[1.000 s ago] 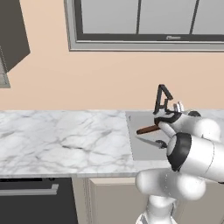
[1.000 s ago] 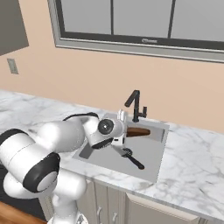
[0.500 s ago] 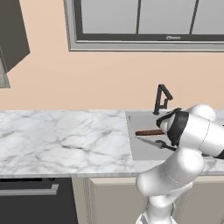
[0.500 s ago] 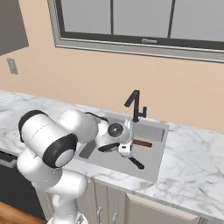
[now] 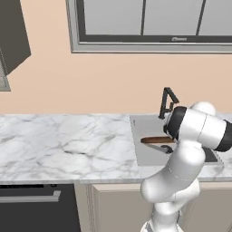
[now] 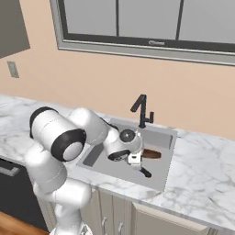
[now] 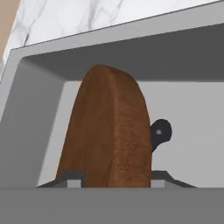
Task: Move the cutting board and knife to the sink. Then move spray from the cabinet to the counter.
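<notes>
Peach kitchen wall and a wide grey-framed window (image 5: 149, 22) back a white marble counter with grey veins (image 5: 63, 145), into which the light grey rectangular sink (image 6: 98, 153) is set.

Inside that basin lies the flat oval cutting board of dark reddish-brown wood (image 7: 109, 131); from the left base camera its end shows at about 9 o'clock of the arm's dark-banded elbow. A black knife handle (image 7: 159, 131) peeks out at 3 o'clock of the board in the hand camera, and from the right base camera the same black handle lies on the basin floor at 5 o'clock of the gripper (image 6: 134, 158). So both board and knife appear to be in the sink already.

The gripper's finger tips (image 7: 72, 178) stand on either side of the board's near end with the jaws parted; whether they touch the wood I cannot tell.

My judgement: the first half is nearly finished, needing only a clean withdrawal. Fetching the spray from the cabinet is yet to begin.

The thin black angular faucet (image 6: 142, 110) stands at 12 o'clock of the basin.
</notes>
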